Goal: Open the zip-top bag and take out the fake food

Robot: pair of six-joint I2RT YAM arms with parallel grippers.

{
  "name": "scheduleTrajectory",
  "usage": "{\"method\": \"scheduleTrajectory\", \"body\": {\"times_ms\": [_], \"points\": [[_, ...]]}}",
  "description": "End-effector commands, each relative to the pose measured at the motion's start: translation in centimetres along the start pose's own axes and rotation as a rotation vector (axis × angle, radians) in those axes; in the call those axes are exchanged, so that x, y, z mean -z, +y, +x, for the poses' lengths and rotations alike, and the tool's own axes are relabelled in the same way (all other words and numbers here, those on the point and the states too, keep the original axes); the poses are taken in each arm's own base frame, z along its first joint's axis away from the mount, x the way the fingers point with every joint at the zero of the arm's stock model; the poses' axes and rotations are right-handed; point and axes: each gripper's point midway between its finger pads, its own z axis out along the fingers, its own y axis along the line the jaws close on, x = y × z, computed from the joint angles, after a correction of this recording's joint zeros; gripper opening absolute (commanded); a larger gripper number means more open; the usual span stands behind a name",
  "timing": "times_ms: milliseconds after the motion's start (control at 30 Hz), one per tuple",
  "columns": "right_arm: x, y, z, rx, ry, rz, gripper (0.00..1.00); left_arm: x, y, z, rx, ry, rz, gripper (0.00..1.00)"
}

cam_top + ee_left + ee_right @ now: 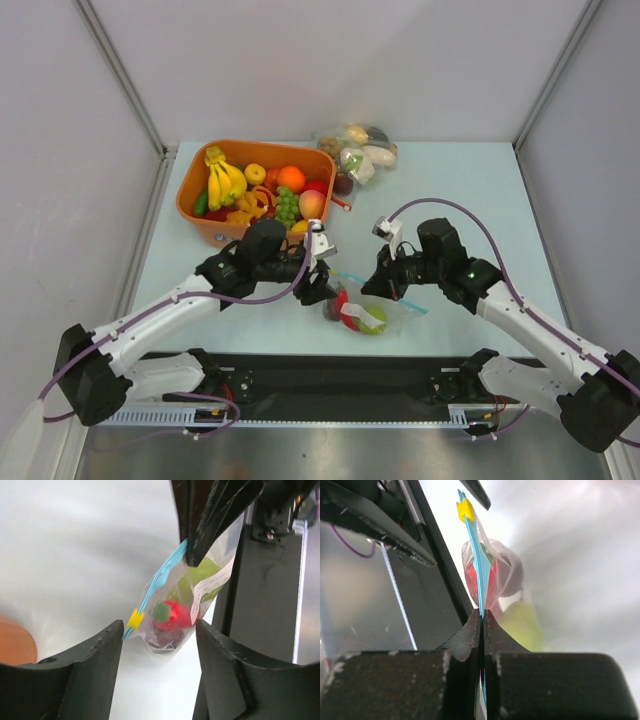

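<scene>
We look down on a pale table (470, 200) with the left arm (160, 315) and the right arm (530, 320) reaching in toward each other over its near part. At the back left sits an orange tub (186, 195) of fruit, and just beside its right end lies a lumpy veg bag (358, 150). Between the two grippers, near the front edge, we find the zip bag (385, 312), its mouth not opened and all three food pieces inside. The right gripper (482, 615) is clamped on the bag's blue strip (480, 565), fingers pressed together with the strip pinched between them. The left wrist view shows that same pinch from the far side. The left gripper (160, 630) stands with its jaws apart and nothing between them, the bag just beyond its tips. We cannot tell whether either finger touches the plastic. Inside the bag, the green pear (200, 577) is nearest the right gripper. The red chili (175, 617) lies below it in the left wrist view, and the purple fruit (162, 640) sits at the bag's bottom. The yellow slider (134, 620) sits at the strip's end, just beside one left fingertip.
</scene>
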Motion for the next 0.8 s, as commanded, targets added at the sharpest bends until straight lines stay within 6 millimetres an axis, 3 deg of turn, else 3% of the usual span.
{"method": "scheduleTrajectory", "body": {"times_ms": [0, 200, 367, 433, 500, 600, 767], "points": [[1.3, 1.5, -3.0, 0.028, -0.134, -0.094, 0.0, 0.8, 0.9, -3.3, 0.033, -0.206, -0.04, 0.67], [1.8, 2.3, -3.6, 0.02, -0.163, -0.162, 0.0, 0.2, 1.2, -2.3, 0.075, -0.229, -0.017, 0.72], [1.8, 2.8, -3.4, 0.0, -0.162, -0.197, 0.0, 0.0, 1.6, -3.6, 0.068, -0.328, -0.021, 0.72], [1.8, 3.0, -3.3, -0.003, -0.161, -0.205, 0.0, -0.2, 1.4, -3.8, 0.075, -0.343, -0.004, 0.63], [1.8, 2.9, -3.0, -0.009, -0.153, -0.202, 0.0, -0.3, 1.2, -3.7, 0.082, -0.347, 0.011, 0.44], [1.9, 2.8, -2.8, -0.012, -0.148, -0.191, 0.0, -0.5, 0.9, -3.4, 0.082, -0.34, 0.033, 0.27], [2.2, 2.1, -2.8, -0.018, -0.143, -0.152, 0.03, -0.2, -0.2, -3.4, 0.069, -0.317, 0.09, 0.07]]}}
